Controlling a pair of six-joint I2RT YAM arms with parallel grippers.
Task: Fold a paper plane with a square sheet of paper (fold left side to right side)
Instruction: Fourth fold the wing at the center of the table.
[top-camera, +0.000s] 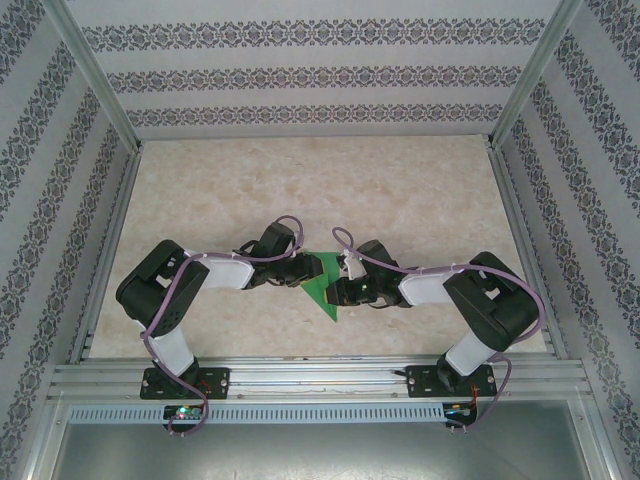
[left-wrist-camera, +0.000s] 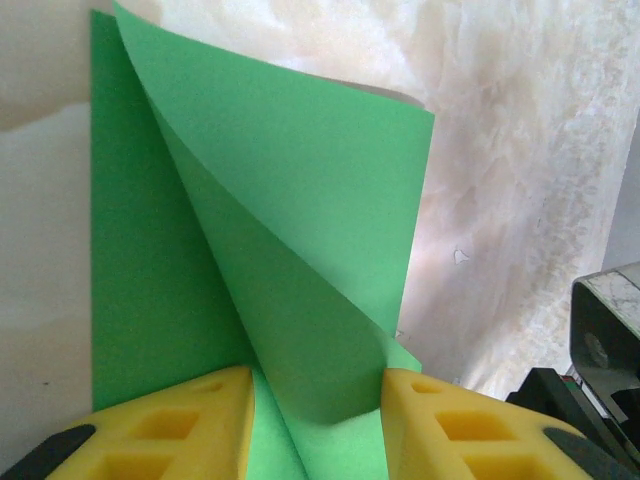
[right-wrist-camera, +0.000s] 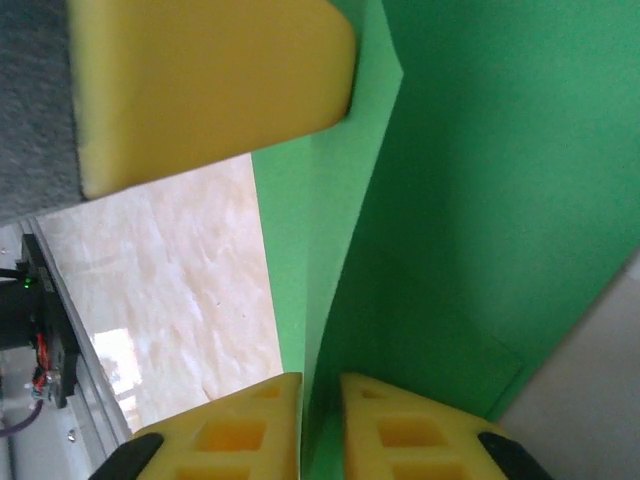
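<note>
1. We see the square sheet of paper (top-camera: 325, 290) on the desk (top-camera: 320, 190), midway between its left and right edges and closer to the near edge than to the far one.
2. Both arms reach inward and meet over the sheet, the left tool (top-camera: 298, 275) at its left side and the right tool (top-camera: 342, 290) at its right side.
3. In the left wrist view the sheet (left-wrist-camera: 300, 200) is only partly folded. One layer lies flat on the desk, and a second layer lifts off it in a loose curve that rises toward the camera.
4. The left tool (left-wrist-camera: 318, 385) stands with its yellow foam fingers (left-wrist-camera: 190, 420) well apart. The curled layer passes up between them and touches the right-hand one (we see no pinch there), so we read this tool as open.
5. In the right wrist view the right tool (right-wrist-camera: 320, 400) has its two yellow fingers (right-wrist-camera: 410, 430) drawn almost together, with the thin edge of the sheet (right-wrist-camera: 480, 200) lying in the narrow slit between them. It is slightly open and not gripping the paper.
6. In that same view, a yellow finger of the left tool (right-wrist-camera: 200, 90) sits at the upper left, its tip touching the edge of the raised green layer.
7. The marbled desk surface (right-wrist-camera: 170, 280) shows beside the paper.
</note>
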